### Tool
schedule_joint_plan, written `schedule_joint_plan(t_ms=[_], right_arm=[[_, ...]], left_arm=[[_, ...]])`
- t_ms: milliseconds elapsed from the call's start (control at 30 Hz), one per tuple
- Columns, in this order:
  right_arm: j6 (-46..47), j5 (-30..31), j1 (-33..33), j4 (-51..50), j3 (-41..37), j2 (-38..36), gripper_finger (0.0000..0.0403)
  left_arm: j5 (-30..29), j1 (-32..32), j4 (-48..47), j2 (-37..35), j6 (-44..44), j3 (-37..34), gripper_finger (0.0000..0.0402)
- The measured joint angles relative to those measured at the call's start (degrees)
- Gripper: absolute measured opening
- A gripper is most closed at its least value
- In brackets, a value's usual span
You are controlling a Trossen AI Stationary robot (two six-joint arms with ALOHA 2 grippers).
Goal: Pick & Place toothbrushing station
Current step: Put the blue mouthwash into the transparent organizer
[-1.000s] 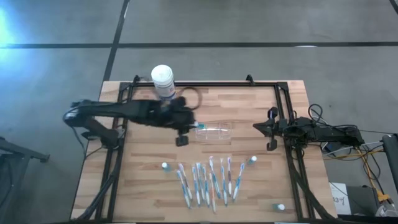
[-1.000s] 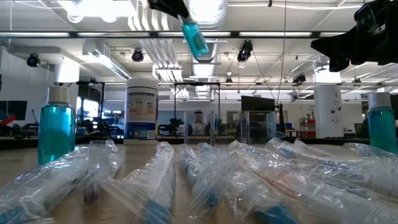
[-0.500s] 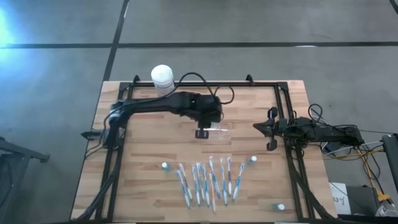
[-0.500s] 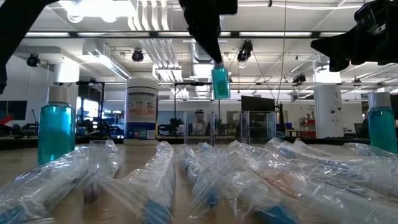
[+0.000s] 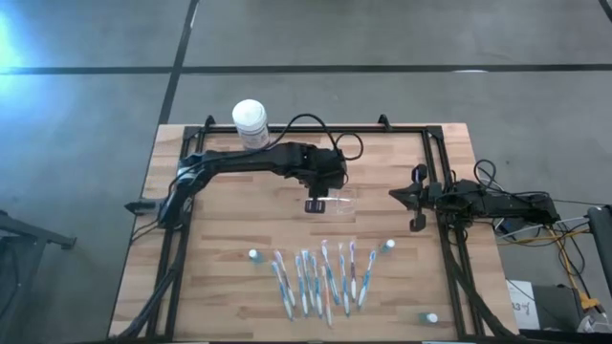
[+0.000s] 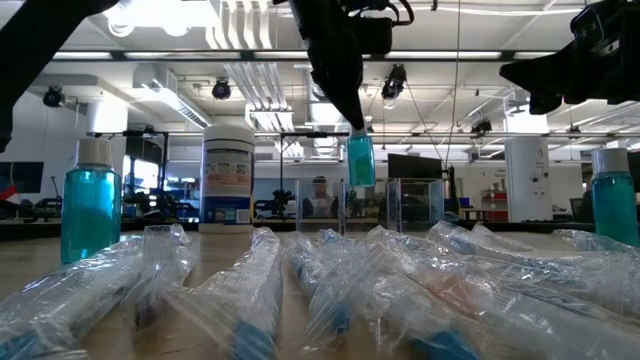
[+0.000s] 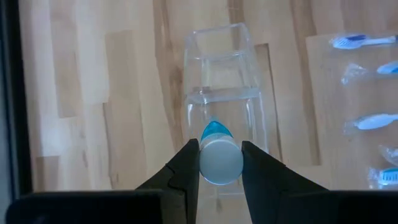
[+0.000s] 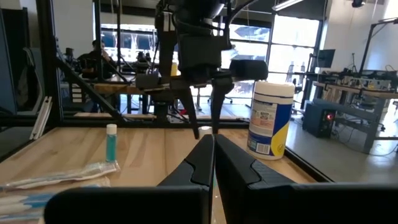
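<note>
**Left gripper holds a small blue bottle over the clear station**

The left gripper (image 7: 220, 163) is clamped on a small blue bottle (image 7: 220, 157), hanging directly above the toothbrushing station (image 7: 219, 93). The station is colourless, see-through plastic with glinting edges, standing mid-table (image 5: 229, 229) behind the wrapped toothbrushes (image 5: 320, 272). The right gripper (image 5: 417, 199), fingers together, waits at the table's right edge.
</note>
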Motion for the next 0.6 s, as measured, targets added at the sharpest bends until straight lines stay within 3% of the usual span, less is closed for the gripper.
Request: schedule_joint_plan(t_ms=[600], right_arm=[[-0.02, 0.01, -0.01, -0.02, 0.0, 0.0, 0.0008]], left_arm=[[4.04, 2.84, 9.15, 0.13, -1.74, -10.27, 0.0093]])
